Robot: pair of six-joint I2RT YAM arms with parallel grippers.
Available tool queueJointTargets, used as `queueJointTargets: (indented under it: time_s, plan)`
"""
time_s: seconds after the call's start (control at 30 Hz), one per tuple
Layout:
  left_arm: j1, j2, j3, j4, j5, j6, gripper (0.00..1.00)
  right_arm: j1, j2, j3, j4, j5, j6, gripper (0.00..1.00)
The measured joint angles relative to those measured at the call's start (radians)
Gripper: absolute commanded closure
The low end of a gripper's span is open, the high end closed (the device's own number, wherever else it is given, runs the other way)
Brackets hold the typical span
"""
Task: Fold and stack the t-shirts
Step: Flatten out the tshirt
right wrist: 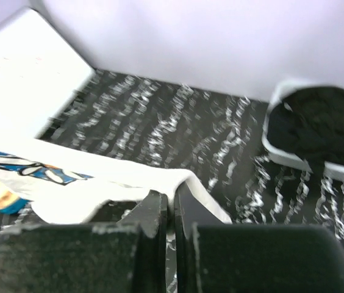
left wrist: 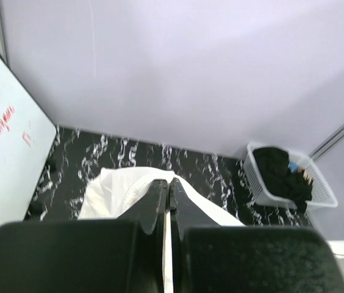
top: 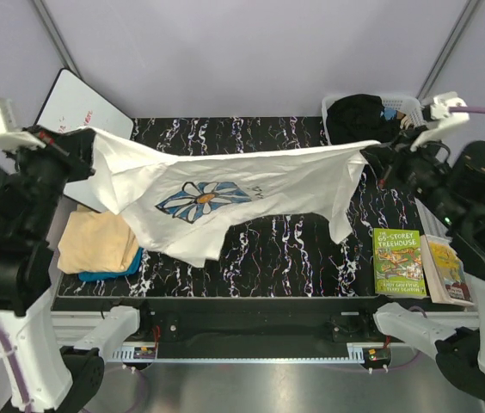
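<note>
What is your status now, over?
Left jaws, right jaws shut on white shirt. Shirt stretched between them, sagging. Peach shirt on teal shirt, at left.

I count 3 t-shirts: one white daisy-print t-shirt (top: 225, 185), one peach t-shirt (top: 96, 241), one teal t-shirt (top: 109, 274). Books: 2, a green book (top: 397, 262) and a pale book (top: 449, 271). White basket (top: 408, 107): 1. Whiteboard (top: 75, 103): 1.

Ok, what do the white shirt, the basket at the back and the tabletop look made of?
White t-shirt: soft matte cloth, likely cotton knit; it sags and folds where it hangs. Basket: probably white plastic, with stiff slotted walls. Tabletop: black with white veining, a marble look; real stone or printed sheet, I cannot tell.
</note>
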Motion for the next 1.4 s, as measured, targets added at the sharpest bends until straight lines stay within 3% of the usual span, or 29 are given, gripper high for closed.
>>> queueJointTargets:
  time_s: [0.17, 0.4, 0.57, 0.67, 0.9, 1.03, 1.2, 1.3, 1.4]
  plan:
    - [-0.009, -0.032, 0.151, -0.039, 0.011, 0.019, 1.0, 0.001, -0.088, 0.042, -0.022, -0.09, 0.02, 1.0]
    - [-0.032, -0.007, 0.287, -0.043, 0.024, 0.02, 1.0, 0.002, -0.113, 0.068, -0.048, -0.084, 0.039, 1.0]
    - [-0.049, 0.123, 0.37, -0.041, 0.023, 0.029, 1.0, 0.002, -0.081, 0.016, -0.004, -0.016, 0.044, 1.0]
    - [-0.05, 0.285, 0.418, -0.043, 0.023, 0.043, 1.0, 0.002, -0.022, -0.052, 0.05, 0.055, 0.039, 1.0]
    - [-0.02, 0.733, 0.396, -0.047, 0.061, 0.068, 1.0, -0.064, 0.257, -0.235, 0.212, 0.068, 0.044, 1.0]
    - [0.011, 1.052, 0.391, -0.074, 0.079, 0.074, 1.0, -0.132, 0.543, -0.288, 0.283, 0.024, 0.047, 1.0]
    - [0.042, 1.334, 0.457, -0.135, 0.096, 0.059, 1.0, -0.162, 0.962, -0.105, 0.297, 0.021, 0.045, 1.0]
    - [0.053, 1.383, 0.485, -0.142, 0.105, 0.036, 1.0, -0.166, 1.188, 0.127, 0.262, 0.054, 0.037, 1.0]
    - [0.061, 1.36, 0.497, -0.12, 0.107, 0.019, 1.0, -0.167, 1.257, 0.278, 0.218, 0.078, 0.031, 1.0]
